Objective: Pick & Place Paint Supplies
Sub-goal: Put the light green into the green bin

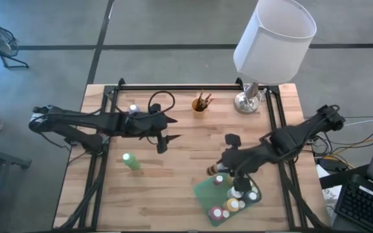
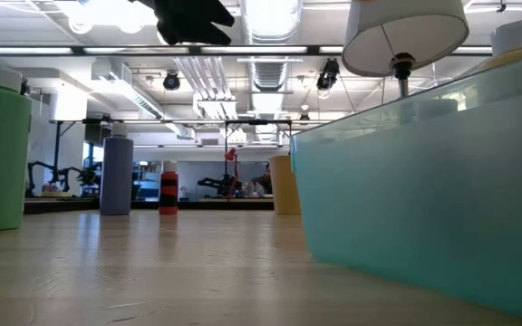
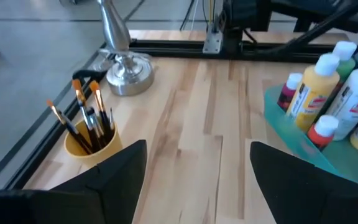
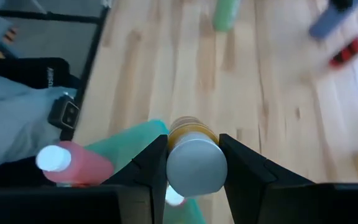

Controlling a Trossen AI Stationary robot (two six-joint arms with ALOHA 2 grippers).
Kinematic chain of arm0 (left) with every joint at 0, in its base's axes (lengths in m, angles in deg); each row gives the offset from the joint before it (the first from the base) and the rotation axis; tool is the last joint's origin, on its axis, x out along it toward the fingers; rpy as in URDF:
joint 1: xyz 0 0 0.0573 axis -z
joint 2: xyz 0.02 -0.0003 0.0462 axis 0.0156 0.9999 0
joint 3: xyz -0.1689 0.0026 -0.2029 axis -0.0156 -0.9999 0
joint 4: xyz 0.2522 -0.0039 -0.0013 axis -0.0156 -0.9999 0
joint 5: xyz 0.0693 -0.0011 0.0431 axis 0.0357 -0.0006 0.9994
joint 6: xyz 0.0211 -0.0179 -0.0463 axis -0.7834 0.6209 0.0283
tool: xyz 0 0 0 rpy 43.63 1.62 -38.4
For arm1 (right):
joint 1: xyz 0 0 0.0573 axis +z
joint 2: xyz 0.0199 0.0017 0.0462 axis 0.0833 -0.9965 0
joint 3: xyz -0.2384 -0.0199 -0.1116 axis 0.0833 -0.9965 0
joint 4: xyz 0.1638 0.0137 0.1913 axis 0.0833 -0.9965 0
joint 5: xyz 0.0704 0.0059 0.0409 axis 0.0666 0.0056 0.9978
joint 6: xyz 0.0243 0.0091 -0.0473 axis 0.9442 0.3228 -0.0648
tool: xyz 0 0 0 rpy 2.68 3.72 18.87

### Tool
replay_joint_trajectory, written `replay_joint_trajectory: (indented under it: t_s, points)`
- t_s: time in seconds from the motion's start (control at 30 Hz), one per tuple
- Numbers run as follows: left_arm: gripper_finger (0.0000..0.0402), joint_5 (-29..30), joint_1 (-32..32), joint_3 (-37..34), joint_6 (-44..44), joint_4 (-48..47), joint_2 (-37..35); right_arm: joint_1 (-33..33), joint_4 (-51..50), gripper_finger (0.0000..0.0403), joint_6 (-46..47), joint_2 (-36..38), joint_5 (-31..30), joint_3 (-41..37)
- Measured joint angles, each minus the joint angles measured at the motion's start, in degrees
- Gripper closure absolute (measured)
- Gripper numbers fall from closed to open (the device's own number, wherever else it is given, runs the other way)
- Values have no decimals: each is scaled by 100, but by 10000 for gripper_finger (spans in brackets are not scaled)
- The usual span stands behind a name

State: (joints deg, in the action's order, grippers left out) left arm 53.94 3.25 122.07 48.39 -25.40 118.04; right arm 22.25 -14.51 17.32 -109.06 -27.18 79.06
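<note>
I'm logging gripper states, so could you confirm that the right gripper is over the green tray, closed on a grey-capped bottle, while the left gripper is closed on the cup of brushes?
Not quite. The left gripper is open and empty, above bare table short of the cup of brushes, as the left wrist view shows. The rest holds: the right gripper is closed on the grey-capped bottle over the green tray.

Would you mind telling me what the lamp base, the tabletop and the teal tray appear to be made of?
Lamp base: polished metal, judging by its mirror-like silver shine. Tabletop: light wood, showing grain and joined planks. Teal tray: probably translucent plastic, since light glows through its wall.
</note>
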Motion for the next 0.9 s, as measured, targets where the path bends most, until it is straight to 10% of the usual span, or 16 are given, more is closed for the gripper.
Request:
replay_joint_trajectory:
  t_s: [0.9]
  points:
    - [115, -4, 0, -9, -179, 186, 42, 910, -2573, 291, 2796, -2386, -42, 2280]
